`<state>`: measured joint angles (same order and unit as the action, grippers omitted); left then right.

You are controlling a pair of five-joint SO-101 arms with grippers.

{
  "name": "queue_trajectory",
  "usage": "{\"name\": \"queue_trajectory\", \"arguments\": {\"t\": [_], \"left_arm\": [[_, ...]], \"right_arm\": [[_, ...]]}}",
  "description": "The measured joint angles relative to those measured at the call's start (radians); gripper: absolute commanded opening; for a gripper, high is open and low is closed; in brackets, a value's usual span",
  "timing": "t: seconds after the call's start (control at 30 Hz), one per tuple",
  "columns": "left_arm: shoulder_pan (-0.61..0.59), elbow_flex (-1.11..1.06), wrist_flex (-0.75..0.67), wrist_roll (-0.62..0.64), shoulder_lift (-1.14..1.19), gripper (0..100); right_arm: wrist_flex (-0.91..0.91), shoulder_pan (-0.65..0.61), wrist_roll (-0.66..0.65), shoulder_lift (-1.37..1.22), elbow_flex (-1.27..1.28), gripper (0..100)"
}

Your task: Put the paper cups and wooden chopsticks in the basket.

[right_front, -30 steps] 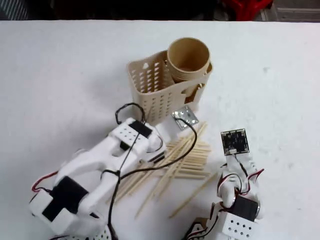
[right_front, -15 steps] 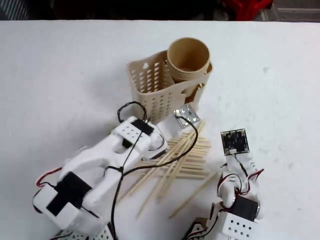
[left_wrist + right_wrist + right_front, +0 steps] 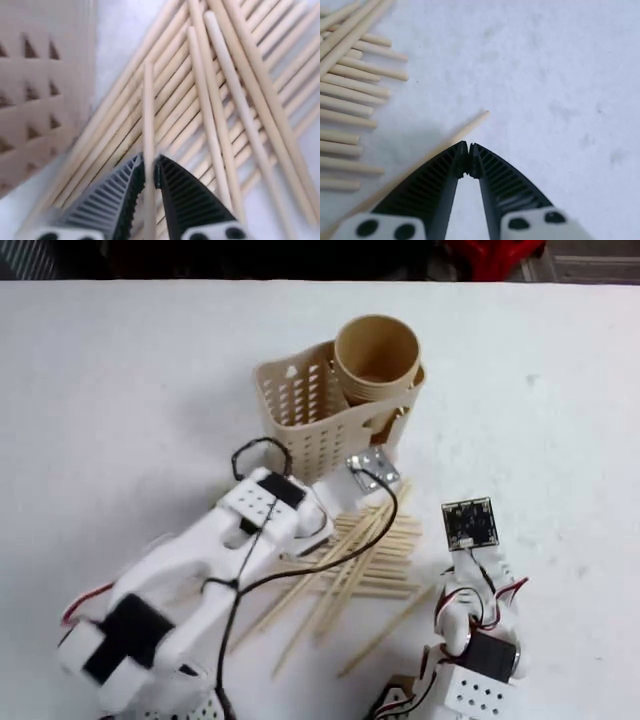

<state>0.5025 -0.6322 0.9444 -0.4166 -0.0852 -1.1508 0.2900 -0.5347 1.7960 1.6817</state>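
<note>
A beige slotted basket [image 3: 300, 415] stands at the table's middle with stacked paper cups [image 3: 377, 358] in its right end. Several wooden chopsticks [image 3: 365, 558] lie in a loose pile in front of it. My left gripper [image 3: 149, 164] is over the pile, close to the basket wall [image 3: 30, 100], shut on a single chopstick [image 3: 148, 110] that runs out ahead between its jaws. My right gripper [image 3: 468, 161] is shut with nothing in it, low over the tip of a lone chopstick [image 3: 462, 131] to the right of the pile ends [image 3: 355, 85].
The left arm [image 3: 200, 580] stretches from the front left edge up to the basket, covering part of the pile. Near the front edge, to the right, sits the right arm [image 3: 478, 645]. Bare white table [image 3: 540, 420] lies right of the basket.
The left arm has edged slightly toward the basket with the chopstick held. The right arm has not moved.
</note>
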Motion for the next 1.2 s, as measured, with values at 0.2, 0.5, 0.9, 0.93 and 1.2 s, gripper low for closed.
{"name": "queue_trajectory", "arguments": {"t": [0.2, 0.5, 0.9, 0.93, 1.2], "left_arm": [[0.0, 0.068, 0.15, -0.006, -0.252, 2], [0.0, 0.402, 0.382, -0.006, -0.512, 2], [-0.002, 0.689, -0.049, 0.103, -0.47, 2], [-0.002, 0.689, -0.114, 0.107, -0.451, 2], [-0.002, 0.69, -0.377, 0.114, -0.249, 2]], "right_arm": [[0.0, 0.0, 0.0, 0.0, 0.0, 1.8], [0.0, 0.0, 0.0, 0.0, 0.0, 1.8], [0.0, 0.0, 0.0, 0.0, 0.0, 1.8], [0.0, 0.0, 0.0, 0.0, 0.0, 1.8], [0.0, 0.0, 0.0, 0.0, 0.0, 1.8]]}}
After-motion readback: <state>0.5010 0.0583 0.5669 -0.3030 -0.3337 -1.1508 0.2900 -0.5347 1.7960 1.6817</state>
